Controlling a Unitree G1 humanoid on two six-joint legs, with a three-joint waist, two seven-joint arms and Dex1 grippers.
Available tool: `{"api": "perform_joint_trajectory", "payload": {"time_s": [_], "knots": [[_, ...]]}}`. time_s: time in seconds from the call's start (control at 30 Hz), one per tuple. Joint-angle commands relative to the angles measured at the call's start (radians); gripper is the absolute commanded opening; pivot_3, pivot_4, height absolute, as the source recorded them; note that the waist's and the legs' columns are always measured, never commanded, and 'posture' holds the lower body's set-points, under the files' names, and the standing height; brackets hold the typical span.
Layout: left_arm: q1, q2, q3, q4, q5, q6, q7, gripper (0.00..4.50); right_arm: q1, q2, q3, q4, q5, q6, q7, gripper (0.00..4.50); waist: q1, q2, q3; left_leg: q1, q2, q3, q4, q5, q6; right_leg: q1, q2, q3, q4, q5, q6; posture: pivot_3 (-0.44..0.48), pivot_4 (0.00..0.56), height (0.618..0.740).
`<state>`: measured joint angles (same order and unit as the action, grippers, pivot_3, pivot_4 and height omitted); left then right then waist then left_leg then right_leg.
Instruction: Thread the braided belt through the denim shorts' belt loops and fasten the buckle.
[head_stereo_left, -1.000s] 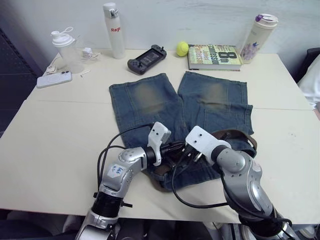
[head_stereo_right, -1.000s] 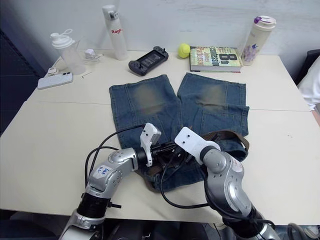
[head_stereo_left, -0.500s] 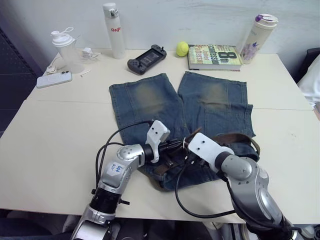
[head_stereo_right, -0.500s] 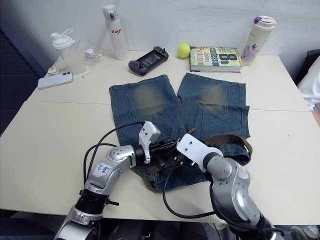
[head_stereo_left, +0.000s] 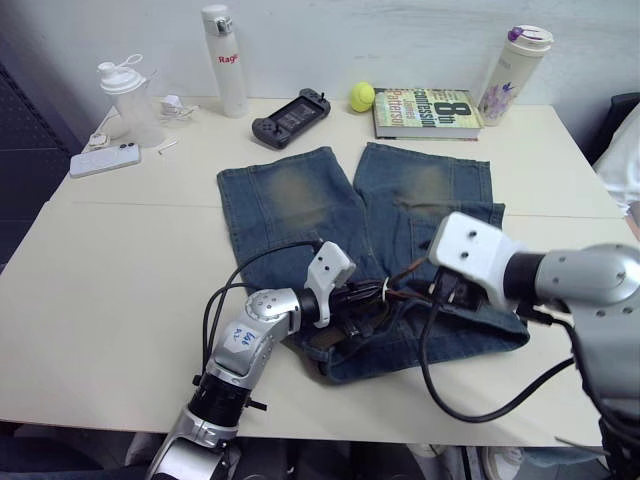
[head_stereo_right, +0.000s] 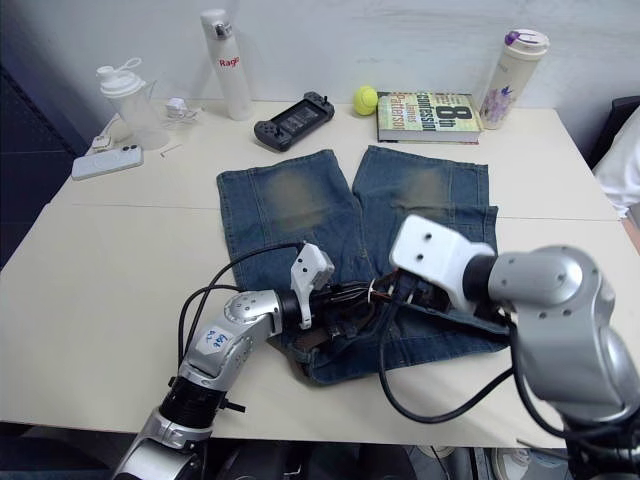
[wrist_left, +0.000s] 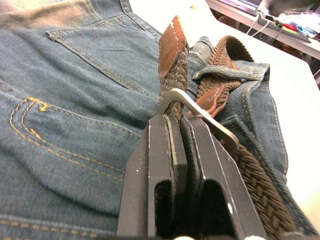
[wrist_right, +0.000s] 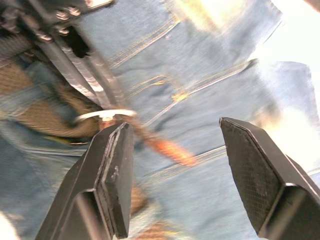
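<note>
Shorts (head_stereo_left: 330, 210) mid-table (head_stereo_left: 110, 280), belt (wrist_left: 220, 90) on waistband. Behind: shaker (head_stereo_left: 125, 95), phone (head_stereo_left: 98, 160) left; bottle (head_stereo_left: 226, 60), controller (head_stereo_left: 291, 112), ball (head_stereo_left: 361, 96), book (head_stereo_left: 428, 112), tumbler (head_stereo_left: 516, 65) rightward.

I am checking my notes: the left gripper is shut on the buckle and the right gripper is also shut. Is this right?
Not quite. The left gripper is shut on the buckle, but the right gripper is open; the right wrist view shows its fingers wide apart above the shorts.

Well beyond both grippers: red "Rag" on the white bottle (head_stereo_left: 224, 60); "8th Confession" on the book (head_stereo_left: 426, 111).
</note>
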<state>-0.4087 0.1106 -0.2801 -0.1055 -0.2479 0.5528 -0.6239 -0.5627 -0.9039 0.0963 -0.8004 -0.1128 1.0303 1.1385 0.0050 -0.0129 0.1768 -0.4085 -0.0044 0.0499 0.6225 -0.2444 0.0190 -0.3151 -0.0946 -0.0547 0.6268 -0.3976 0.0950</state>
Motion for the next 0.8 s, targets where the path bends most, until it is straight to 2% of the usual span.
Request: {"api": "perform_joint_trajectory", "payload": {"time_s": [0.03,0.13,0.33,0.47,0.5,0.6,0.77,0.8], "knots": [[-0.006,-0.011,-0.01,-0.027,-0.014,-0.023,-0.009,0.0,0.024,-0.057,0.063,0.068,-0.039,-0.257,-0.056,2.96,0.0,0.0,0.0,0.0,0.0,0.0,0.0,0.0,0.0,0.001,0.0,0.0,0.0,0.0,0.0,0.0,0.15,0.74],[-0.005,-0.011,-0.012,-0.028,-0.012,-0.024,-0.008,0.0,0.055,-0.103,0.13,0.147,-0.108,-0.452,-0.098,2.96,-0.001,0.0,0.0,0.0,0.0,0.0,0.002,0.0,0.001,0.001,0.0,0.0,0.0,0.0,0.0,0.0,0.15,0.74],[0.0,-0.011,-0.02,-0.033,-0.011,-0.026,-0.009,0.0,0.064,-0.115,0.173,0.22,-0.163,-0.594,-0.128,2.96,-0.003,0.0,0.0,0.0,0.0,0.0,0.003,0.0,0.001,0.002,0.0,-0.001,0.0,0.0,0.0,0.0,0.15,0.74],[-0.002,-0.008,-0.023,-0.031,-0.007,-0.029,-0.009,0.0,0.073,-0.106,0.172,0.226,-0.16,-0.615,-0.12,1.85,-0.002,0.0,0.0,0.001,0.0,-0.001,0.003,0.0,0.001,0.003,0.0,-0.001,0.0,0.0,0.0,0.0,0.15,0.74],[-0.002,-0.007,-0.024,-0.031,-0.005,-0.03,-0.009,0.0,0.076,-0.104,0.17,0.224,-0.159,-0.616,-0.117,1.31,-0.002,0.0,0.0,0.001,0.0,-0.001,0.003,0.0,0.001,0.003,0.0,-0.001,0.0,0.0,0.0,0.0,0.15,0.74],[-0.006,-0.003,-0.025,-0.024,0.001,-0.036,-0.008,0.0,0.103,-0.1,0.163,0.201,-0.154,-0.59,-0.109,0.17,-0.002,0.0,0.0,0.001,0.0,-0.002,0.004,0.0,0.001,0.004,0.0,-0.003,-0.001,0.0,0.0,0.0,0.15,0.74],[-0.009,0.008,-0.038,-0.019,0.015,-0.051,-0.018,0.0,0.148,-0.091,0.152,0.164,-0.157,-0.532,-0.116,0.08,-0.002,0.0,0.0,0.001,0.0,-0.005,0.004,-0.001,0.001,0.007,0.0,-0.006,-0.002,0.0,0.0,0.0,0.15,0.74],[-0.006,0.007,-0.032,-0.02,0.008,-0.05,-0.019,0.39,0.155,-0.087,0.149,0.154,-0.155,-0.518,-0.118,0.02,-0.002,0.0,0.0,0.001,0.0,-0.005,0.004,-0.001,0.001,0.007,0.0,-0.006,-0.002,0.0,0.0,0.0,0.15,0.74]]}}
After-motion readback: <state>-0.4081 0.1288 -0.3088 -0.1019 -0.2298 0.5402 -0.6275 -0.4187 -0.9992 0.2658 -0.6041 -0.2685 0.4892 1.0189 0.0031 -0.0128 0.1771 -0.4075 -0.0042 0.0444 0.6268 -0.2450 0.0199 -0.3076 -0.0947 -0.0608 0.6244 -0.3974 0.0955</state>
